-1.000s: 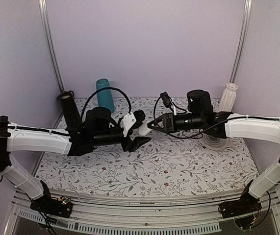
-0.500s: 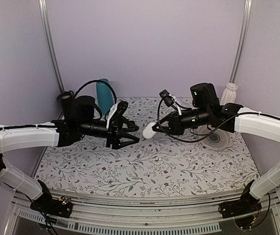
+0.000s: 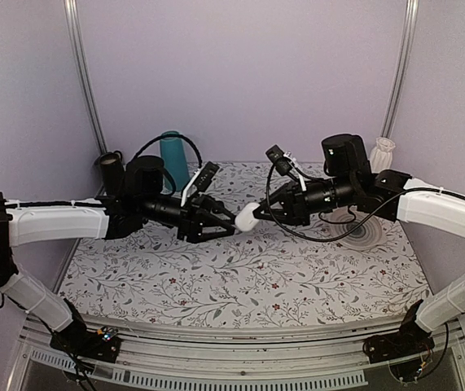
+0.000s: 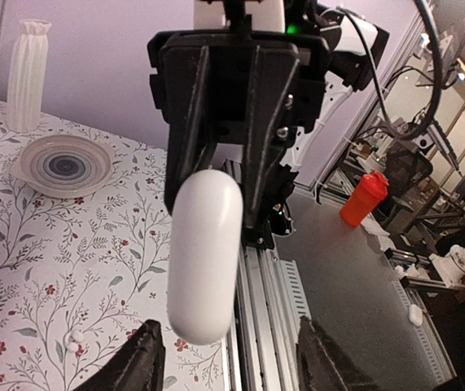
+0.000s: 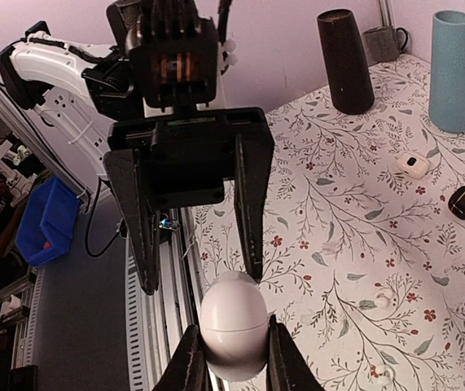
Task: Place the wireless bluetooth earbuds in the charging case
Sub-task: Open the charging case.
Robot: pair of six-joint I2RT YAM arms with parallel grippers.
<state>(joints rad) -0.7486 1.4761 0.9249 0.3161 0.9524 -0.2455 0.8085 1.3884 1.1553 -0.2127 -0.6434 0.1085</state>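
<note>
Top external view is showing me both arms meeting in the air above the flowered table (image 3: 256, 277). The right gripper (image 3: 258, 213) is pinching one end of the charging case (image 3: 247, 217) and holding it out level, well clear of the cloth. The left gripper (image 3: 227, 220) is hanging just beside the free end with its jaws spread, and I am not seeing either jaw touching the case.

From the right wrist, the two left fingers (image 5: 138, 220) are standing either side of the case's line, though the case is sitting nearer one finger than the other. The lid is looking shut to me. Two tiny white bits (image 4: 73, 340) are lying on the cloth below, and I am taking them for the earbuds, so neither one is in the case yet.

I am reading this step as the left hand taking the free end, to open the lid or share the hold. Doing it well is going to mean centring the case between those spread jaws first, then pressing on its flat sides. The shell is glossy and rounded, so an off-centre squeeze could twist it out of the right-hand pinch.
</note>
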